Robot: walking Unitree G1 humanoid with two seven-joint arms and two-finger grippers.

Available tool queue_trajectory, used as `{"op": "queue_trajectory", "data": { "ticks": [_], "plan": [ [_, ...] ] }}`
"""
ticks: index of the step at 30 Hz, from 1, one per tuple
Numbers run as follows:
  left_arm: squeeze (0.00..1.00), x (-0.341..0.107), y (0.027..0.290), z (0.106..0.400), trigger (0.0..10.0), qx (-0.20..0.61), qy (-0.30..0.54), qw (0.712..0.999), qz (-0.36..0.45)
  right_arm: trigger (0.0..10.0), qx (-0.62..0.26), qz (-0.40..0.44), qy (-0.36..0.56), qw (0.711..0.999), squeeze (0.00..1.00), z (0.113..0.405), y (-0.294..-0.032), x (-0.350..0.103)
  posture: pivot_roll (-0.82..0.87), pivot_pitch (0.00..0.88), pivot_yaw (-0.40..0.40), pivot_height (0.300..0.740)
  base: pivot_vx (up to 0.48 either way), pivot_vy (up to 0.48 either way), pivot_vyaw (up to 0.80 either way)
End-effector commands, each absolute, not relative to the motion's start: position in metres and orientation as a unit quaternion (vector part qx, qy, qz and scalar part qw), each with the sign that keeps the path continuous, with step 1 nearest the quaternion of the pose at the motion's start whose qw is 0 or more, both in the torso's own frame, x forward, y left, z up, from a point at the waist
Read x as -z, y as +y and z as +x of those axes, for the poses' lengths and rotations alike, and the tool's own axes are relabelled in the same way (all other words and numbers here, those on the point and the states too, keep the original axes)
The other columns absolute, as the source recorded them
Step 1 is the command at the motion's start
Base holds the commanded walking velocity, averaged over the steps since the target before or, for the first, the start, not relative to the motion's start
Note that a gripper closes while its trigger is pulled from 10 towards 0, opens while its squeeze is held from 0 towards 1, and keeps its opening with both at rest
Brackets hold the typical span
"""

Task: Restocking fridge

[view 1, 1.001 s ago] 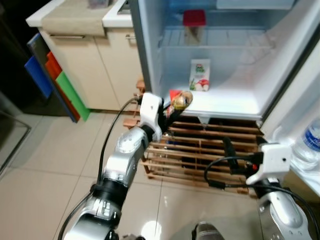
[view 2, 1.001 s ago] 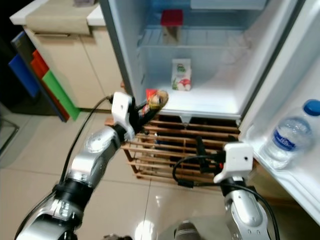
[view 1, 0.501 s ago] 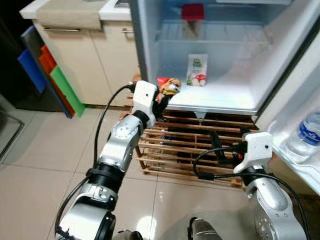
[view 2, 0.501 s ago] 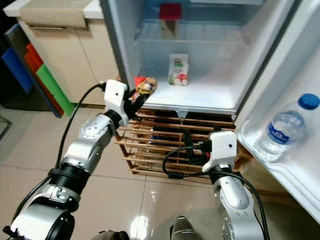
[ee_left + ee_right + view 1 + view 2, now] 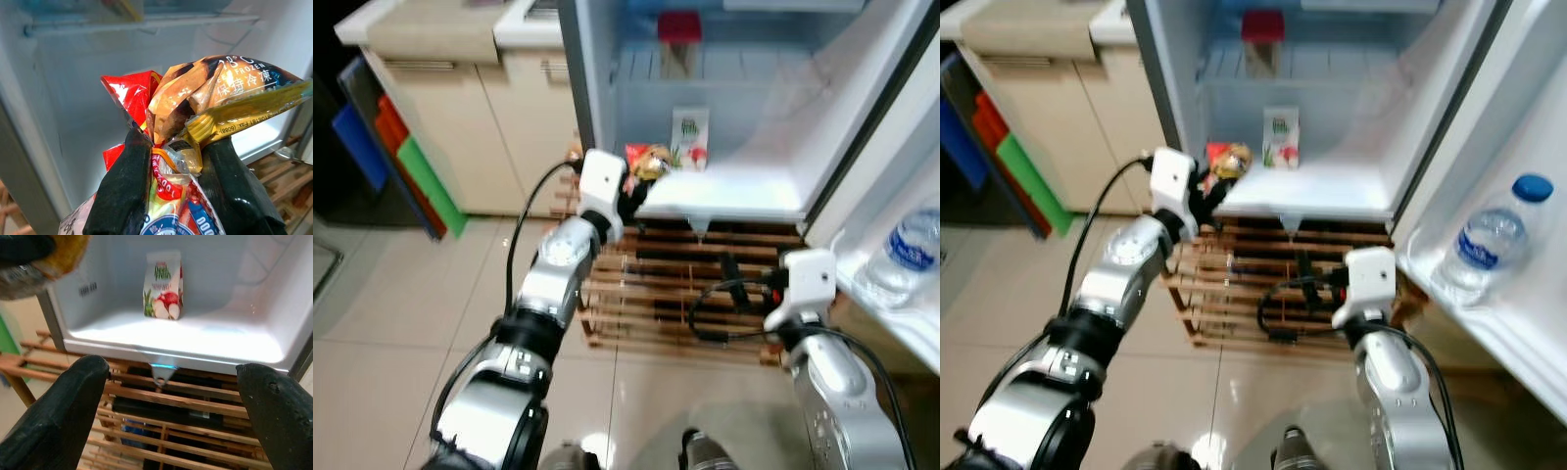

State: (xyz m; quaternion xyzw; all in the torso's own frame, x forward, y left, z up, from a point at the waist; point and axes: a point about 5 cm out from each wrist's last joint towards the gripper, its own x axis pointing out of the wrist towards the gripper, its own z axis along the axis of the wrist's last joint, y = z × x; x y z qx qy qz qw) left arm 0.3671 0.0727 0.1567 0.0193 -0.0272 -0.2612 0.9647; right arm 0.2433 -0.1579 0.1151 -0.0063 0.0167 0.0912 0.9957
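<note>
At the front left corner of the open fridge (image 5: 783, 147), the left hand (image 5: 631, 186) is pinching a crumpled snack packet (image 5: 649, 163) in red, orange and yellow wrapping, holding it just at the edge of the white bottom shelf (image 5: 734, 191). From the left wrist view, the two black fingers (image 5: 124, 191) press on the gathered neck of the packet. Further back on that same shelf stands a small carton (image 5: 690, 138) printed with green and red, upright and apart from the packet. Higher up, on a wire shelf, sits a box with a red lid (image 5: 678, 27). The right hand (image 5: 732, 279) hangs lower, in front of the wooden slatted rack (image 5: 656, 313) under the fridge, its fingers (image 5: 58, 416) spread wide with nothing between them. A water bottle with a blue cap (image 5: 1484, 240) stands in the door shelf on the right. Cream cabinets (image 5: 509, 127) stand left of the fridge, with coloured boards (image 5: 401, 157) leaning beside them.
</note>
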Motion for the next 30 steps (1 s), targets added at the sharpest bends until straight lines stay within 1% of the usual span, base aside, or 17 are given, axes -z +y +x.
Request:
{"op": "queue_trajectory", "data": {
  "ticks": [1,4,6,12,17,22,23,27,30],
  "plan": [
    [0.0,-0.165,0.07,0.371,10.0,0.262,-0.04,0.964,0.03,10.0,-0.093,-0.011,0.009,0.996,0.0,0.245,-0.158,-0.118,-0.25,0.069,0.079,0.74,0.0,0.0,-0.64],
    [0.0,-0.163,0.066,0.372,10.0,0.274,-0.029,0.961,0.024,10.0,-0.088,-0.01,0.007,0.996,0.0,0.245,-0.159,-0.117,-0.25,0.071,0.079,0.74,0.0,0.0,-0.61],
    [0.0,-0.16,0.061,0.371,10.0,0.289,-0.022,0.956,0.036,10.0,-0.087,-0.009,0.005,0.996,0.0,0.244,-0.159,-0.117,-0.25,0.073,0.079,0.74,0.0,0.0,0.0],
    [0.0,-0.159,0.059,0.371,10.0,0.293,-0.025,0.955,0.038,10.0,-0.089,-0.012,0.003,0.996,0.0,0.243,-0.158,-0.118,-0.26,0.071,0.088,0.74,0.0,0.0,0.0],
    [0.0,-0.152,0.052,0.359,10.0,0.331,-0.02,0.943,0.015,10.0,-0.08,-0.005,0.005,0.997,0.0,0.238,-0.162,-0.115,-0.25,0.078,0.088,0.74,0.0,0.0,0.0],
    [0.0,-0.151,0.038,0.352,10.0,0.364,-0.026,0.931,0.016,10.0,-0.092,-0.009,0.013,0.996,0.0,0.237,-0.156,-0.112,-0.26,0.078,0.09,0.74,0.447,0.0,0.0],
    [0.0,-0.15,0.037,0.351,10.0,0.367,-0.025,0.93,0.016,10.0,-0.093,-0.011,0.015,0.996,0.0,0.237,-0.156,-0.112,-0.26,0.077,0.093,0.74,0.48,0.0,0.0],
    [0.0,-0.146,0.036,0.349,10.0,0.371,-0.017,0.928,0.01,10.0,-0.083,-0.007,0.012,0.996,0.0,0.237,-0.159,-0.112,-0.26,0.076,0.098,0.74,0.48,0.0,-0.67],
    [0.0,-0.146,0.036,0.348,10.0,0.372,-0.016,0.928,0.008,10.0,-0.084,-0.005,0.007,0.996,0.0,0.236,-0.159,-0.113,-0.26,0.078,0.097,0.74,0.467,0.0,0.0]
  ]
}}
